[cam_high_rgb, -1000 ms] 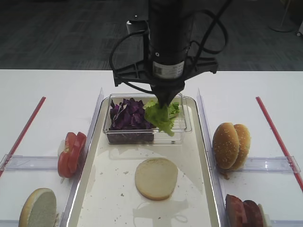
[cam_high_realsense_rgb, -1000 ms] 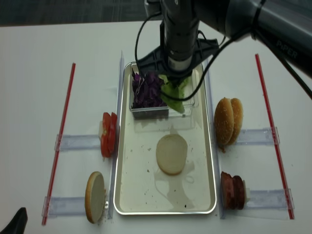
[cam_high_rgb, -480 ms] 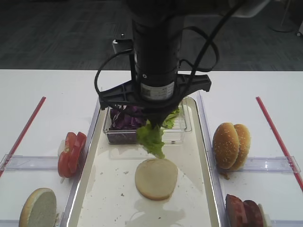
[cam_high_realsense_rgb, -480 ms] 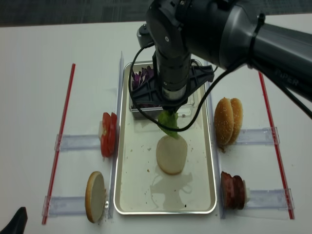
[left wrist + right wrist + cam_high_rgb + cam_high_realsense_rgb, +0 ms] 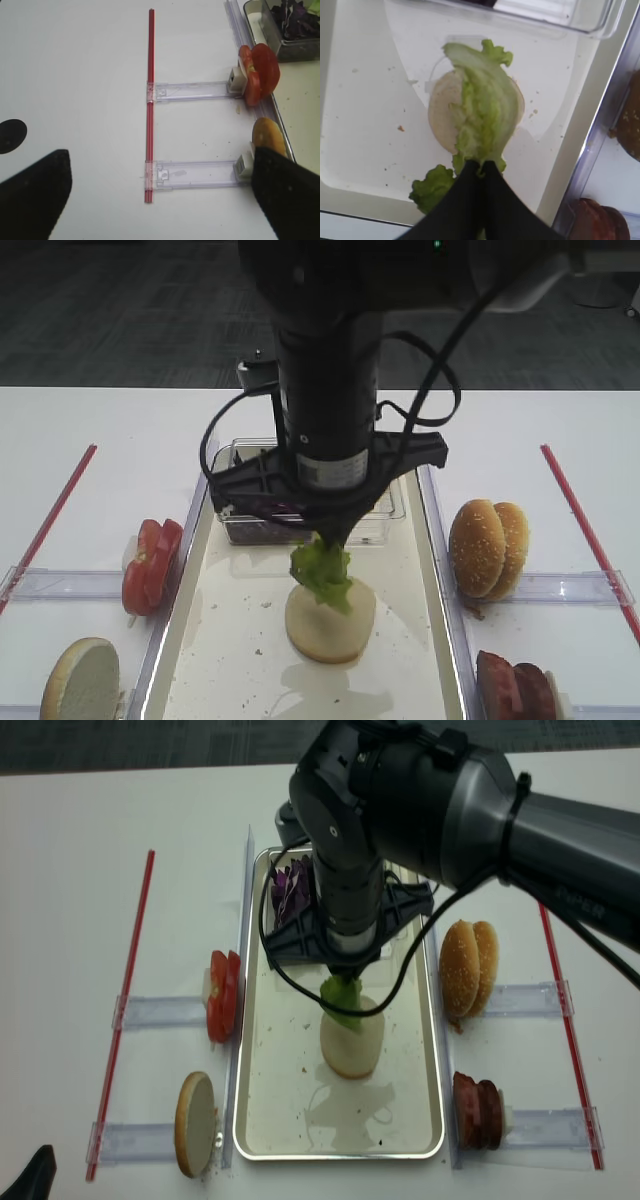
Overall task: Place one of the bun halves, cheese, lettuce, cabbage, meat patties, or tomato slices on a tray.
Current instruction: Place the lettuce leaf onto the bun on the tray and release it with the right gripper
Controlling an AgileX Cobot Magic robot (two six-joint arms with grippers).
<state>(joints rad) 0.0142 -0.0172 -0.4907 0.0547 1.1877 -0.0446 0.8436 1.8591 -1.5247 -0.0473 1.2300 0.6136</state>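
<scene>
Lettuce (image 5: 482,117) hangs from the right gripper (image 5: 481,167), whose black fingertips are pressed together on the leaf's lower end in the wrist view. The crinkled light-green leaf drapes over a pale bun half (image 5: 351,1042) that lies flat on the tray (image 5: 275,1120); whether the leaf already rests on the bun or hangs just above it cannot be told. A small lobe of the leaf sticks out at about 8 o'clock from the fingertips in the wrist view.

In the realsense overhead view the bun half sits near the middle of the shiny silver tray. At 12 o'clock from it, at the tray's far end, stands a clear plastic box (image 5: 385,515) with the cabbage (image 5: 292,885), dark purple shreds largely hidden behind the arm. The black right arm (image 5: 400,800) reaches in from about 2 o'clock and covers much of the box.

Outside the tray, at 9 o'clock from the bun half, the tomato slices (image 5: 223,995) stand on edge against a clear holder. At 7 o'clock another bun half (image 5: 195,1123) stands on edge. At 3 o'clock two sesame buns (image 5: 470,970) stand on edge, and at 5 o'clock the meat patties (image 5: 478,1110).

The left gripper (image 5: 160,200) hovers over the white table (image 5: 75,75) well to the left, near a red strip (image 5: 149,100), its dark fingers spread wide apart and holding nothing.
</scene>
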